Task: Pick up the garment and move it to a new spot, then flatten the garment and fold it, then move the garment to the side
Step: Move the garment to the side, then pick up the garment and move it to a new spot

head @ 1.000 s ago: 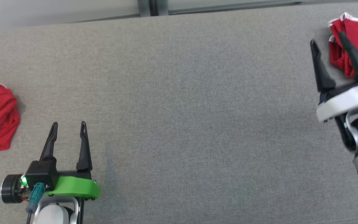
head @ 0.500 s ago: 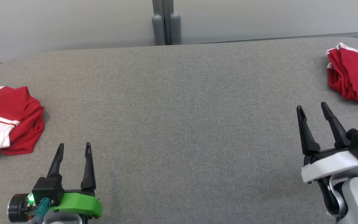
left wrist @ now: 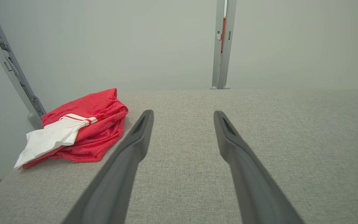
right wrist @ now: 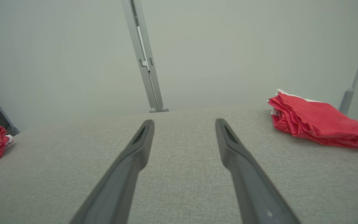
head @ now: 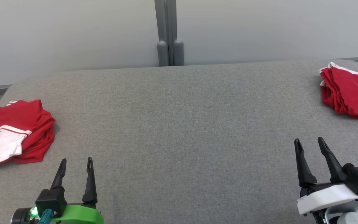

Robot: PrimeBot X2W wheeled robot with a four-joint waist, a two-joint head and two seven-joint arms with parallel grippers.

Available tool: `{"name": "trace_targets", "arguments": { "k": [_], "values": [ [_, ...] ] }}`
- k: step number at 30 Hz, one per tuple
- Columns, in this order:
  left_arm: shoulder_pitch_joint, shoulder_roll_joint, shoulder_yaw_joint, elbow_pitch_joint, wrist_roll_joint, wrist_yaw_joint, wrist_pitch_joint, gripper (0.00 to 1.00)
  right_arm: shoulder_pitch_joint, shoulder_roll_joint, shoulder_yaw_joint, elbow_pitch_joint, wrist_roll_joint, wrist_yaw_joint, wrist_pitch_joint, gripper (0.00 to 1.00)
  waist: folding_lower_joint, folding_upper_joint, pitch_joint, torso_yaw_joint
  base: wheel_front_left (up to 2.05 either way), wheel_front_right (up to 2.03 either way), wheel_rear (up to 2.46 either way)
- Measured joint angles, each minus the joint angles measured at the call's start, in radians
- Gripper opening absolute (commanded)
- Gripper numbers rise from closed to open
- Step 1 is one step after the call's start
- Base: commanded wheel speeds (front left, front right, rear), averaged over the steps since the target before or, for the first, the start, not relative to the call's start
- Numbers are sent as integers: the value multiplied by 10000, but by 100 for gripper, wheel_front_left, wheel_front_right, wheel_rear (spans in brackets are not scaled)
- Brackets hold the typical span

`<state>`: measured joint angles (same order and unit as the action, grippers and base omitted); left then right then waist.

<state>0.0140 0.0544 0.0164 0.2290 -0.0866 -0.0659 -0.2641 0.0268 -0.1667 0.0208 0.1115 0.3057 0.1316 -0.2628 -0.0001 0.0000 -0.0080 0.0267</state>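
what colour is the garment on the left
Red with a white panel and white stripe, clearest in the left wrist view: garment.

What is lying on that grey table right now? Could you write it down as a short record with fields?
Surface: grey fabric-covered table
Left side: red and white garment, loosely bunched
Right side: red garment, folded, white trim along its far edge
Left jaws: open, holding nothing, near the table's front left
Right jaws: open, holding nothing, near the table's front right
Behind: pale wall with a grey post
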Motion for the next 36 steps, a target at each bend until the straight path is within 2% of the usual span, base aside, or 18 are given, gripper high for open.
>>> {"name": "trace_targets", "arguments": {
  "k": [14,36],
  "values": [
    [8,-19,-8,123,44,-88,0,100,344,422,-107,-90,-82,0,0,100,0,0,-205,203,0,0,0],
    [-5,-25,128,232,82,-176,0,100,419,441,-121,19,-125,0,0,100,1,0,-154,393,0,0,0]
  ]
}}
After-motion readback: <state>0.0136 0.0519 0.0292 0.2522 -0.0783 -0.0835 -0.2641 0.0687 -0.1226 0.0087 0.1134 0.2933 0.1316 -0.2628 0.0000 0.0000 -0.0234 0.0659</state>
